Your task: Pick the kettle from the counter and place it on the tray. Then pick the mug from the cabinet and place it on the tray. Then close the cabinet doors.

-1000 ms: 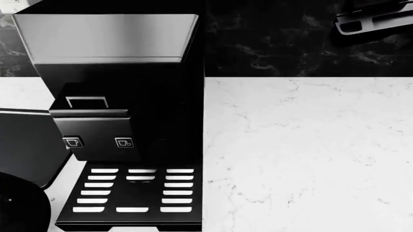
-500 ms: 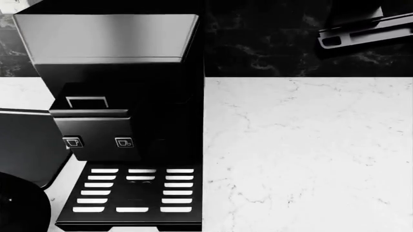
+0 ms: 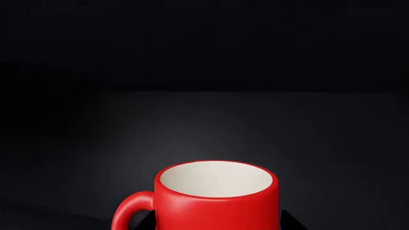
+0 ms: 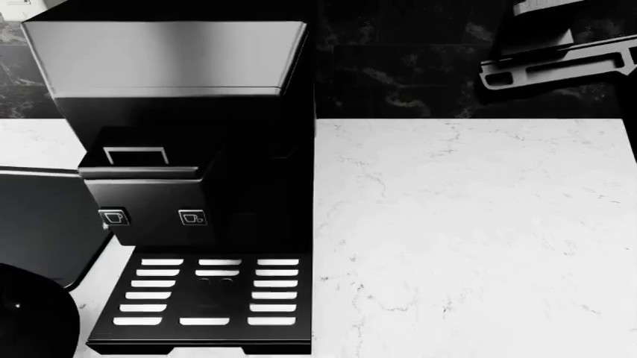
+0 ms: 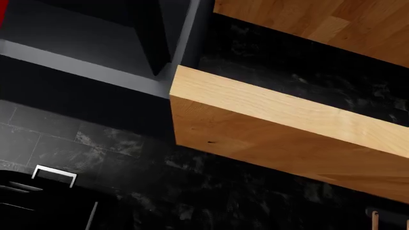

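Note:
The red mug [image 3: 216,199] with its white inside stands upright on the dark cabinet shelf [image 3: 204,124]. My left gripper [image 3: 216,224] straddles it, with a dark fingertip [image 3: 289,222] pressed to each side of the mug's body. The mug also shows as a red sliver [image 5: 2,12] in the right wrist view. My right gripper [image 4: 542,67] hangs at the head view's upper right, high above the counter [image 4: 468,239]; its jaws do not show clearly. The black tray [image 4: 40,224] lies left of the coffee machine. A dark round body, apparently the kettle [image 4: 30,317], sits at the tray's near end.
A tall black coffee machine [image 4: 189,149] with a slotted drip grille [image 4: 204,294] stands on the counter. A wooden wall shelf runs along a dark marbled backsplash [image 5: 191,187]. White worktop stretches to the machine's right.
In the head view my right gripper has moved left and a little lower, further into the picture. The coffee machine, tray and counter stay put.

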Tool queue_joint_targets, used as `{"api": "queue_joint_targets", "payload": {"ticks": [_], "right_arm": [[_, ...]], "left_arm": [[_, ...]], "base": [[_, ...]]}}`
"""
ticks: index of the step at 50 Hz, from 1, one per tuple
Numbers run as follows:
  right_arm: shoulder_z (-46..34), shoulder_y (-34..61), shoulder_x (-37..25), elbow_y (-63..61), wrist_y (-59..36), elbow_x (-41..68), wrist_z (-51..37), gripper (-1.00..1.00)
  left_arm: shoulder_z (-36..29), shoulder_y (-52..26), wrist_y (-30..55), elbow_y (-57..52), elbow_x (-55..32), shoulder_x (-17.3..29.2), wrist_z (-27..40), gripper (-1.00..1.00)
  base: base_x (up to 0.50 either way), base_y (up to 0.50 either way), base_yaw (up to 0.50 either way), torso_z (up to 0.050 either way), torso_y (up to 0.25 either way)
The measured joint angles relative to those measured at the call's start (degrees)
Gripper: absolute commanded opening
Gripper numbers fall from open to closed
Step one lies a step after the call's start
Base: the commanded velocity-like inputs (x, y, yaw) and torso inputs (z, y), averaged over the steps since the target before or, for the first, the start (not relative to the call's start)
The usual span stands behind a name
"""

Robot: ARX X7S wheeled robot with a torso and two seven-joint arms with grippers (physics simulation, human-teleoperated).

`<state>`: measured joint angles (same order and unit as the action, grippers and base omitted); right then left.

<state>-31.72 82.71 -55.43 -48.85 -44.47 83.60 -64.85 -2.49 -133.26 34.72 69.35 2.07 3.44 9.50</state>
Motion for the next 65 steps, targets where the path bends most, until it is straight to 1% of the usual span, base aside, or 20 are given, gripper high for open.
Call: {"api": "queue_joint_targets", "payload": {"ticks": [19, 22, 25, 29, 37, 39, 43, 47, 51, 57, 65], "right_arm": [[0.1, -0.6, -0.7, -0.9, 0.2, 1.7, -1.8, 1.00], [0.3, -0.8, -0.9, -1.1, 0.4, 1.7, -2.0, 1.00], [0.5, -1.2, -1.1, -1.4, 0.7, 1.7, -2.2, 1.00], [0.8, -1.8, -1.5, -1.8, 1.2, 1.8, -2.5, 1.00], [1.5, -3.9, -2.6, -2.7, 2.8, 1.5, -2.8, 1.00], [1.6, -4.6, -2.8, -2.9, 3.3, 1.2, -2.8, 1.00], [1.9, -6.1, -3.3, -3.2, 4.1, 0.5, -2.7, 1.00], [2.1, -7.4, -3.7, -3.5, 4.9, -0.1, -2.8, 1.00], [2.3, -8.3, -4.1, -3.8, 5.3, -0.7, -2.8, 1.00], [2.1, -9.0, -4.0, -4.0, 5.3, -1.6, -2.9, 1.00], [1.8, -9.4, -3.8, -4.1, 5.2, -2.5, -3.0, 1.00]], "left_arm": [[1.4, -1.2, 10.6, -18.1, 1.0, 0.0, -4.8, -1.00], [1.5, -0.9, 13.3, -22.3, 0.8, 0.3, -6.0, -1.00], [1.7, 0.6, 17.4, -28.9, 0.3, 0.7, -7.5, -1.00], [2.4, 4.1, 24.8, -40.5, -1.0, 1.3, -9.6, -1.00], [6.5, 15.4, 39.8, -65.1, -4.5, 3.7, -13.2, -1.00], [8.1, 18.8, 42.7, -70.3, -8.3, 5.1, -11.4, -1.00], [11.8, 25.4, 46.8, -78.3, -21.8, 9.2, -2.3, -1.00], [15.0, 31.6, 49.4, -84.3, -35.5, 12.7, 5.9, -1.00], [17.2, 37.0, 50.7, -88.6, -45.6, 15.5, 11.3, -1.00], [19.0, 42.4, 51.5, -92.4, -54.4, 18.5, 16.6, -1.00], [19.7, 46.4, 51.2, -94.6, -60.3, 21.1, 20.1, -1.00]], "base": [[-0.50, 0.00, 0.00, 0.000, 0.000], [-0.13, 0.00, 0.00, 0.000, 0.000], [0.00, 0.00, 0.00, 0.000, 0.000], [0.00, 0.00, 0.00, 0.000, 0.000], [0.00, 0.00, 0.00, 0.000, 0.000], [0.00, 0.00, 0.00, 0.000, 0.000], [0.00, 0.00, 0.00, 0.000, 0.000], [0.00, 0.00, 0.00, 0.000, 0.000], [0.00, 0.37, 0.00, 0.000, 0.000], [0.00, 0.50, 0.00, 0.000, 0.000], [0.00, 0.50, 0.00, 0.000, 0.000]]}}
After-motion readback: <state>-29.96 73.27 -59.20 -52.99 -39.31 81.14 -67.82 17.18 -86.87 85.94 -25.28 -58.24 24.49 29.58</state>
